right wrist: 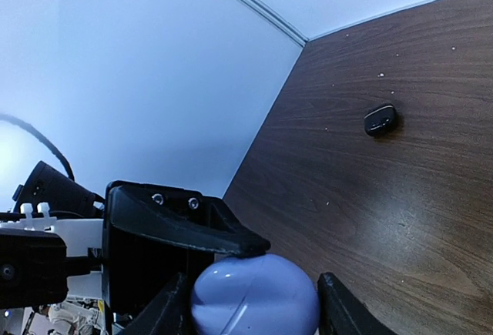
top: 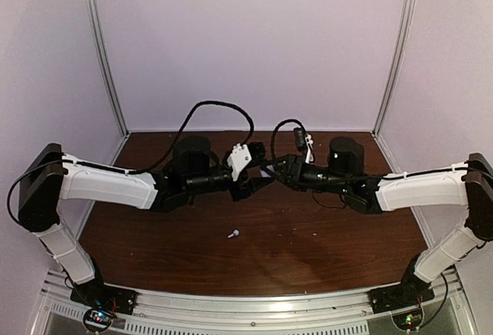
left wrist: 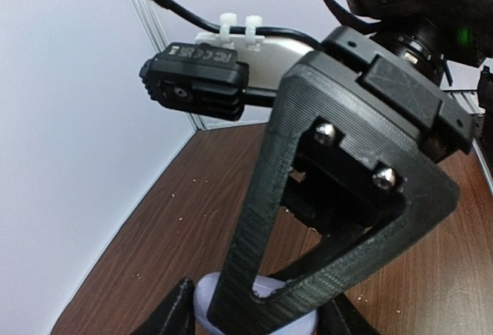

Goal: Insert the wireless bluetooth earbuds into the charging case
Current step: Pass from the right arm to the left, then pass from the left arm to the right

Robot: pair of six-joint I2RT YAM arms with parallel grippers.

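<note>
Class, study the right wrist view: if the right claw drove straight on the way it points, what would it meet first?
The pale blue charging case, seated between the fingers of the right claw; just behind it, depth unclear, the left claw.

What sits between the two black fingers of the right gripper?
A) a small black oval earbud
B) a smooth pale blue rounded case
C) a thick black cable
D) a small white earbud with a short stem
B: in the right wrist view, the smooth pale blue rounded case fills the gap between the fingers of the right gripper.
</note>
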